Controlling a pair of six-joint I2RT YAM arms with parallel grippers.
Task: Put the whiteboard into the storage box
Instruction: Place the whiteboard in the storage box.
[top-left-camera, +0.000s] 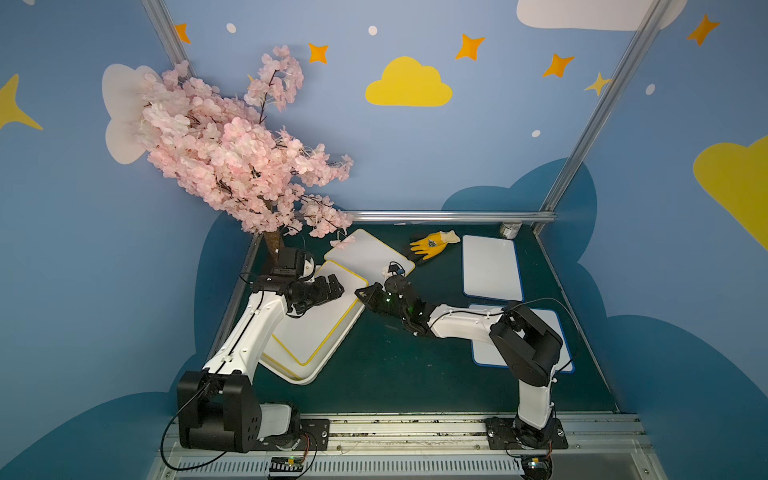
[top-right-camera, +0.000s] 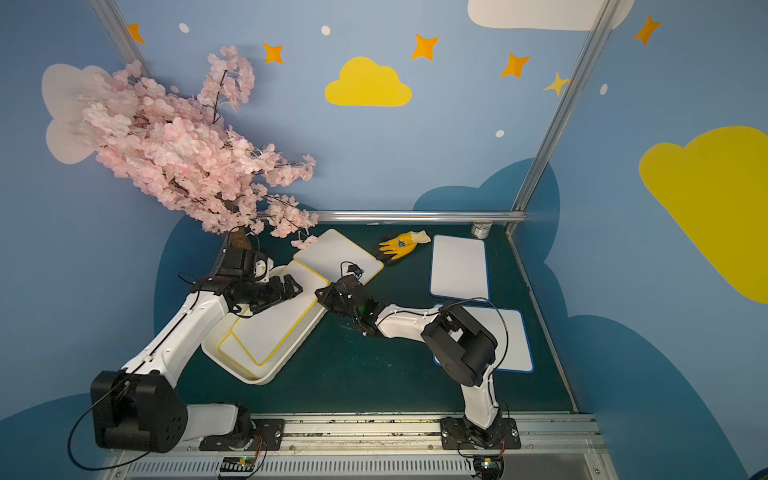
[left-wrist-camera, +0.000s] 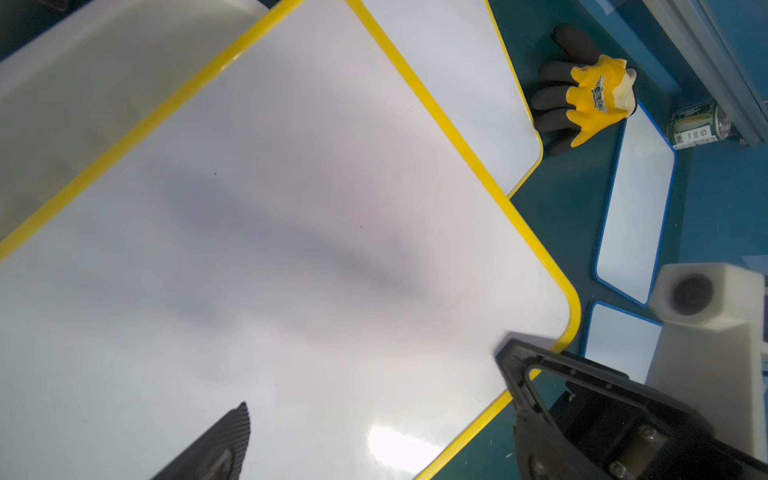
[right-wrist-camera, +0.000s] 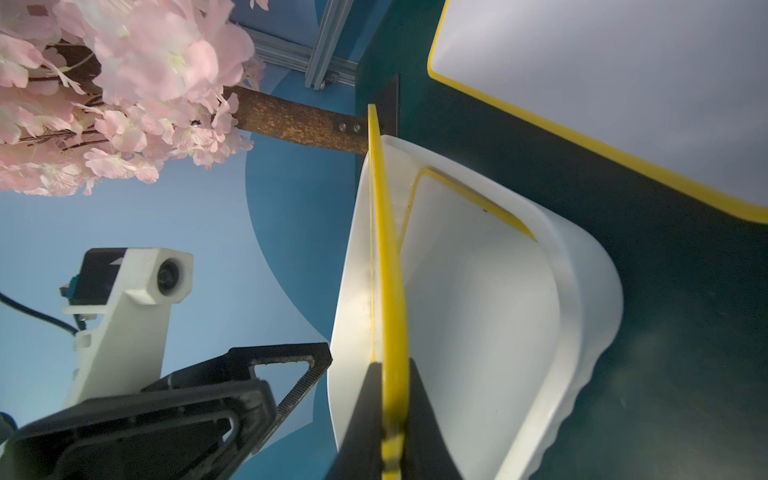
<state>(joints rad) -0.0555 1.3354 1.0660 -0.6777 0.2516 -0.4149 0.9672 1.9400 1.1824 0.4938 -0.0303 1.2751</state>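
Note:
The storage box (top-left-camera: 308, 376) (top-right-camera: 258, 377) (right-wrist-camera: 590, 291) is a shallow white tray at the left of the green table. A yellow-rimmed whiteboard (top-left-camera: 275, 362) (right-wrist-camera: 478, 311) lies flat inside it. A second yellow-rimmed whiteboard (top-left-camera: 316, 324) (top-right-camera: 274, 324) (left-wrist-camera: 291, 249) rests tilted over it, with its far corner raised above the box's rim. My right gripper (top-left-camera: 360, 293) (top-right-camera: 322, 293) (right-wrist-camera: 390, 374) is shut on that corner's yellow edge. My left gripper (top-left-camera: 332, 291) (top-right-camera: 293, 289) hovers open just above the same board, and one fingertip (left-wrist-camera: 239, 424) shows over its white face.
A third yellow-rimmed whiteboard (top-left-camera: 370, 253) lies behind the box. Two blue-rimmed whiteboards (top-left-camera: 490, 266) (top-left-camera: 552, 328) lie on the right, the nearer one partly under my right arm. A yellow glove (top-left-camera: 432, 245) and a can (top-left-camera: 510, 230) sit at the back. A pink blossom tree (top-left-camera: 232, 158) overhangs the back left.

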